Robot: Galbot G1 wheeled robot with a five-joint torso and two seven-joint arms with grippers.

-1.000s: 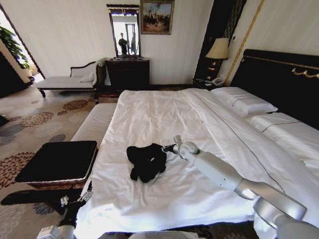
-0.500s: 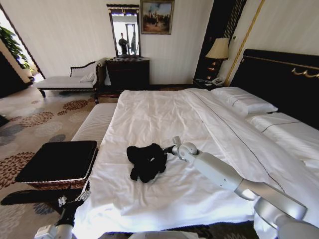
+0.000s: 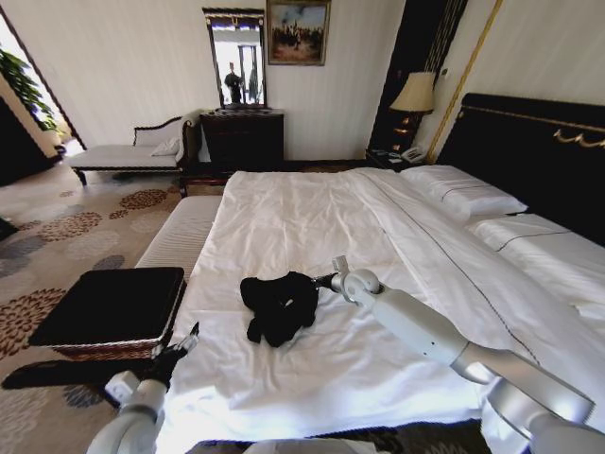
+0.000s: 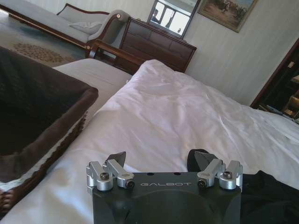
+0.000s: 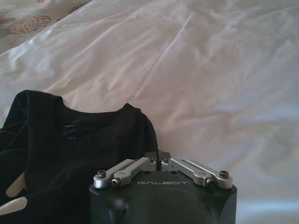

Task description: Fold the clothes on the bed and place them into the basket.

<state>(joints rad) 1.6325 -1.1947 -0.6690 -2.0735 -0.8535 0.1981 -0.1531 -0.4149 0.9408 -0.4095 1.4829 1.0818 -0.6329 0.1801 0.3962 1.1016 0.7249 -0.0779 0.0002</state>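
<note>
Crumpled black T-shirt (image 3: 278, 305) on the bed (image 3: 312, 227).
Right gripper (image 3: 319, 281) sits at the shirt's edge, jaws pinching its fabric; left gripper (image 3: 185, 339) hangs beside the shirt, jaws spread, near the basket (image 3: 109, 307).

You see a black T-shirt (image 3: 278, 305) — dark-blue collar print showing — on white bed sheets (image 3: 312, 227); the basket (image 3: 112, 310) is brown wicker, black-topped.

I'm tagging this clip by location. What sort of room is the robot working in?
Most likely a hotel-style bedroom: a very large white-sheeted bed with a tall black gold-trimmed headboard, a shaded bedside lamp, and a pale chaise longue beside a dark wooden dresser with mirror.
</note>
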